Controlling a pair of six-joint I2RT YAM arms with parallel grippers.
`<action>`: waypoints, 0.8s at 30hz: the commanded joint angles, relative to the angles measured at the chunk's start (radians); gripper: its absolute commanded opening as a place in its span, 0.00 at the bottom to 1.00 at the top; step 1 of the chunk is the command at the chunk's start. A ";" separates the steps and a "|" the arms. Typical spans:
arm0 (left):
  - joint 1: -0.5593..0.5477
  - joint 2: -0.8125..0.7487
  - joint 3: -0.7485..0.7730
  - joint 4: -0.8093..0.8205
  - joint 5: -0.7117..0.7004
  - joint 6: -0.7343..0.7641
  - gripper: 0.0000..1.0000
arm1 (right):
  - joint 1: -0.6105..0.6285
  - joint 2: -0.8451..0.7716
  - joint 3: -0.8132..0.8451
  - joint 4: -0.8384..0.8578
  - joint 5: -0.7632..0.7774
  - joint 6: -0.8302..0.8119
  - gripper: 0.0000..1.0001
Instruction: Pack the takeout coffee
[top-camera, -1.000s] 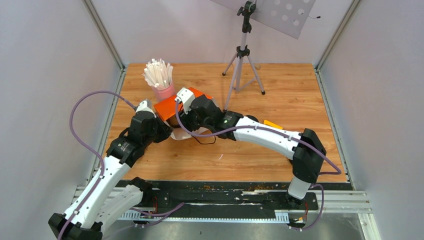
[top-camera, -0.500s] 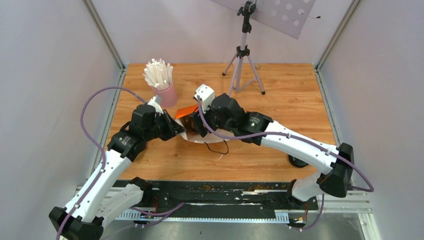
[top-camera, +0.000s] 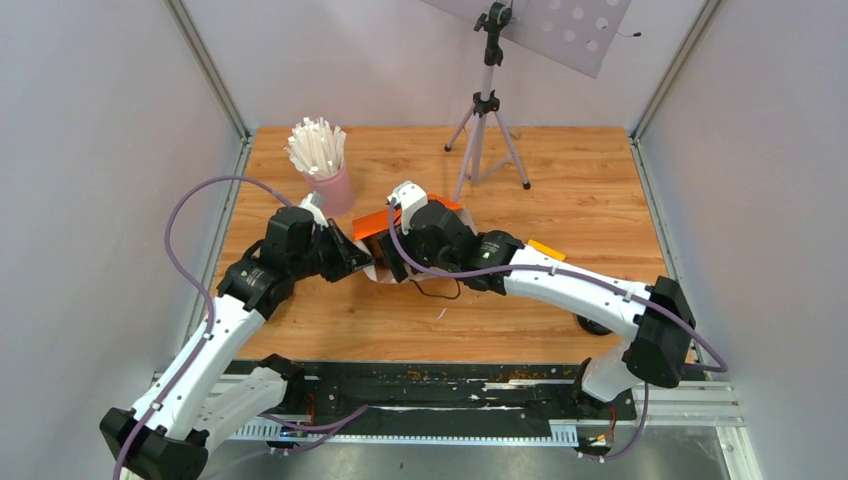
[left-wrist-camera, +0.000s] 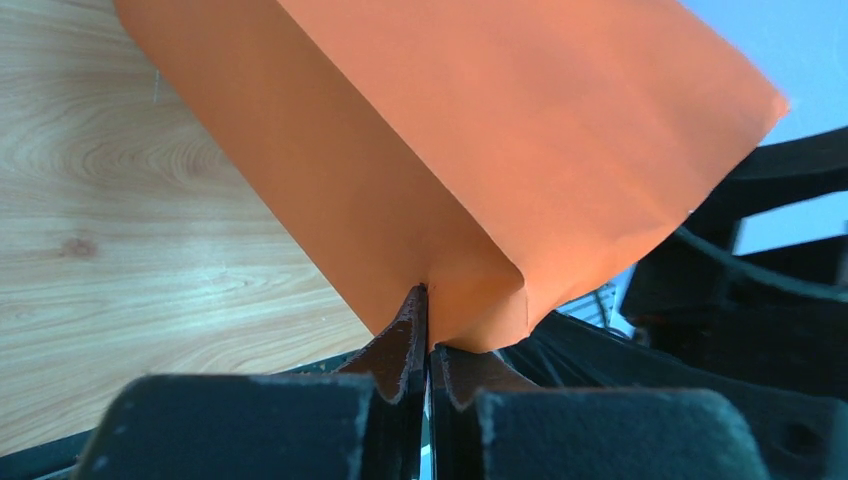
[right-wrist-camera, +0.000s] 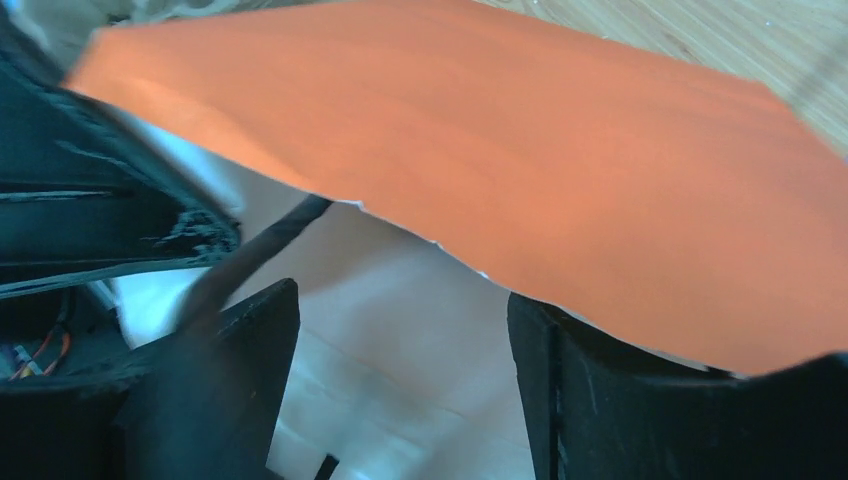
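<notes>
The takeout coffee cup is out of view in every frame. An orange paper bag (top-camera: 372, 222) with a white inside lies tilted between the two grippers, mid-left on the table. My left gripper (top-camera: 357, 262) is shut on the bag's edge; in the left wrist view the fingers (left-wrist-camera: 405, 335) pinch a fold of the orange bag (left-wrist-camera: 480, 150). My right gripper (top-camera: 392, 262) is open at the bag's mouth. In the right wrist view, the right gripper (right-wrist-camera: 400, 330) has its jaws wide apart over the white inside (right-wrist-camera: 400, 270), under the orange wall (right-wrist-camera: 560, 170).
A pink cup of white sticks (top-camera: 328, 185) stands behind the bag at the left. A camera tripod (top-camera: 486, 130) stands at the back centre. A small orange piece (top-camera: 547, 249) and a dark round object (top-camera: 596, 324) lie by the right arm. A thin black cord (top-camera: 435, 292) lies near the bag.
The bag has come forward from beside the pink cup. The left gripper followed to the right, still holding it. The right gripper moved to the right and now sits at the bag's mouth.
</notes>
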 joint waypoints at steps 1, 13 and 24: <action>0.000 0.001 0.054 -0.038 0.011 -0.039 0.04 | 0.004 0.024 -0.094 0.216 0.081 0.011 0.77; 0.001 -0.004 0.050 -0.083 0.010 -0.027 0.05 | 0.004 0.062 -0.244 0.542 0.038 -0.086 0.88; 0.000 0.014 0.081 -0.089 0.028 0.008 0.06 | 0.004 0.020 -0.316 0.539 -0.081 -0.390 0.85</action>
